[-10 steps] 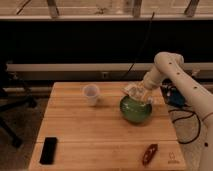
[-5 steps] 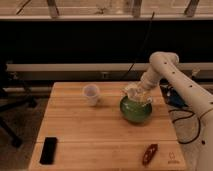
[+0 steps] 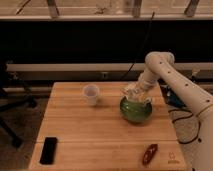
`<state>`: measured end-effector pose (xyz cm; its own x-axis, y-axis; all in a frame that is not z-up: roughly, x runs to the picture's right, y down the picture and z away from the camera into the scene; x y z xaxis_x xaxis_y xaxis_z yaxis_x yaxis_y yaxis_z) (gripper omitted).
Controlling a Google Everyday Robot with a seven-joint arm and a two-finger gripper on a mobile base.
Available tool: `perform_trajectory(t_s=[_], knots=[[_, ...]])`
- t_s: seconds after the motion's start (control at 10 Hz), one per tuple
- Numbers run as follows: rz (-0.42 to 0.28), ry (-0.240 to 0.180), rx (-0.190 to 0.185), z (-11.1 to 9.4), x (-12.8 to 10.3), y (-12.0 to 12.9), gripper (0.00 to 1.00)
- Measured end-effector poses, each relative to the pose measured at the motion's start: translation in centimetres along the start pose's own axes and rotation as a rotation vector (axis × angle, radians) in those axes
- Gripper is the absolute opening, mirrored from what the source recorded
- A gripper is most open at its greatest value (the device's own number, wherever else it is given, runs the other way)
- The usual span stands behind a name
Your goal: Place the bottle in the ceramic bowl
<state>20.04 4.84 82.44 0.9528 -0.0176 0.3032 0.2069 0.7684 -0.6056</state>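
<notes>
Green ceramic bowl [image 3: 135, 110] sitting right of centre on the wooden table [image 3: 100, 135], taken as landmark. Gripper [image 3: 133, 92] directly above bowl's rim, at its back-left edge, white arm [image 3: 172, 80] reaching in from the right and bending down to it. Pale bottle [image 3: 131, 93] seen at the gripper, just over the bowl's opening, being let go as the fingers open, now wide apart; can't tell whether bottle touches the rim. White paper cup [image 3: 91, 94] upright to the left of bowl, apart from it. Black phone [image 3: 48, 150] flat far to the front-left of bowl, near table's corner. Reddish-brown item [image 3: 149, 154] lying front-right of bowl, near front edge; type unclear.
</notes>
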Motion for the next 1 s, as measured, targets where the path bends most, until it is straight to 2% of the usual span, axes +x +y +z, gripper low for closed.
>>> perform_trajectory(t_s=[0.4,0.7,0.8,1.0], knots=[[-0.007,-0.046,-0.040,-0.05,-0.46,0.67,0.80],[-0.003,-0.079,-0.046,-0.31,-0.60,0.96,0.80],[0.004,-0.086,-0.044,-0.34,-0.45,0.95,0.80],[-0.006,-0.069,-0.047,-0.26,-0.61,0.72,0.80]])
